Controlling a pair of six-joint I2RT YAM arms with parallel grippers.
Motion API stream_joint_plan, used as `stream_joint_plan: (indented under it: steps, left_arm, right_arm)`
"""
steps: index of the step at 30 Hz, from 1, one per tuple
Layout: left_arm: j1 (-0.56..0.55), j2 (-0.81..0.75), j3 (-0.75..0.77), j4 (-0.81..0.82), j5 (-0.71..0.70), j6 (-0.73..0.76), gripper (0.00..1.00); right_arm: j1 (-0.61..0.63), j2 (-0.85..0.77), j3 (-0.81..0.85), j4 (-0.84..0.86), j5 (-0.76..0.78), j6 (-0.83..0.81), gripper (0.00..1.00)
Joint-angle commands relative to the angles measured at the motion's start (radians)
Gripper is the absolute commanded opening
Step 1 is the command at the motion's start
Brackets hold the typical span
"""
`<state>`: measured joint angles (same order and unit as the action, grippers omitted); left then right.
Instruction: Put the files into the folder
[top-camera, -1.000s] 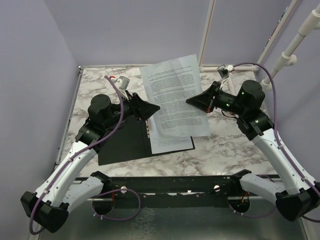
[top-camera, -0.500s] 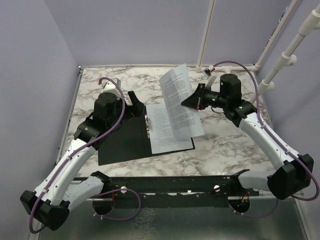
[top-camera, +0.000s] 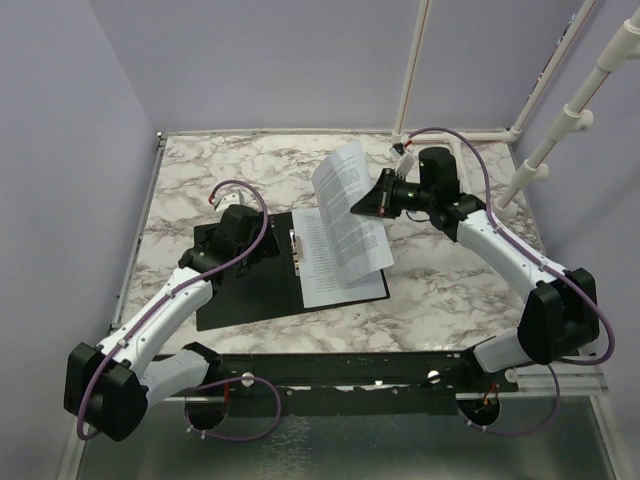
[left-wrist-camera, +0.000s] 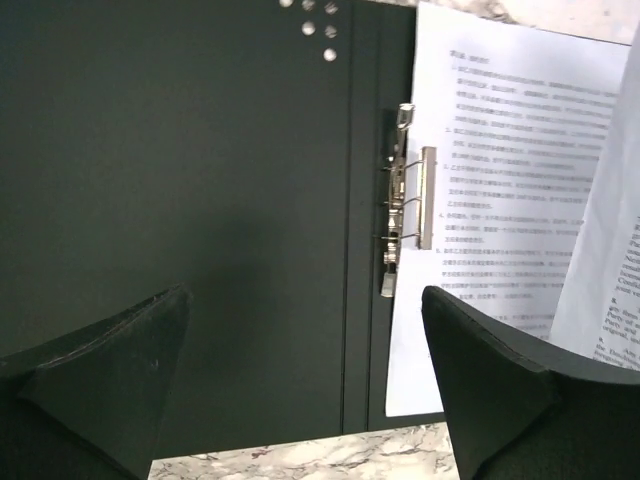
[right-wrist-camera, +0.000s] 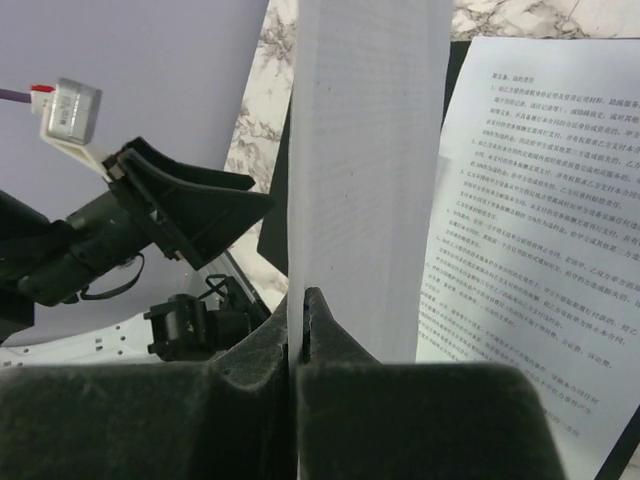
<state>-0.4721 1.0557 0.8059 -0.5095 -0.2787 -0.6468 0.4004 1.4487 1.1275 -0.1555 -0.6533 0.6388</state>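
Surface: marble table (top-camera: 200, 160) inside lilac walls, with both arms reaching over it.
Folder: the folder (top-camera: 245, 290) lies open and flat at near-centre, black inner faces up. Its metal clip (left-wrist-camera: 405, 200) runs beside the spine.
First file: lying sheet (top-camera: 340, 275) rests flat on the right inner face, its left edge at the clip. Whether the clip pins it cannot be told.
Second file: held sheet (top-camera: 345, 180) is in the air, tilted and bowed, above the far part of the lying sheet.
Right gripper: right gripper (right-wrist-camera: 303, 305) has its jaws pressed together on the edge of the held sheet.
Left gripper: left gripper (left-wrist-camera: 305, 300) is spread fully wide and carries nothing. It hovers over the left inner face, short of the clip.
Done, as judged: one file of two is placed.
Outstanding, as judged: the held sheet has to be lowered onto the lying sheet, squared against the clip and released. Securing the clip may also remain.
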Motion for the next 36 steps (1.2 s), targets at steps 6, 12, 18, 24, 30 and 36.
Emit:
stream_joint_plan:
  steps: [6,12,18,24,30,36]
  left_arm:
    - [0.015,0.045,-0.106,0.1,-0.03,-0.115,0.99]
    - [0.015,0.082,-0.143,0.132,-0.046,-0.136,0.99]
    - [0.016,0.125,-0.163,0.16,-0.032,-0.14,0.99]
    - [0.017,0.16,-0.172,0.173,-0.028,-0.135,0.99]
    - [0.017,0.184,-0.183,0.183,-0.023,-0.14,0.99]
    - [0.017,0.199,-0.185,0.196,-0.007,-0.138,0.98]
  right_arm:
    - [0.002,0.09,-0.053,0.172,-0.074,0.131,0.01]
    - [0.002,0.142,-0.072,0.236,-0.097,0.176,0.01]
    - [0.002,0.208,-0.097,0.239,-0.078,0.173,0.01]
    - [0.0,0.261,-0.095,0.213,-0.062,0.133,0.01]
    - [-0.006,0.291,-0.075,0.158,-0.014,0.084,0.01]
    - [-0.009,0.338,-0.068,0.16,-0.022,0.08,0.01]
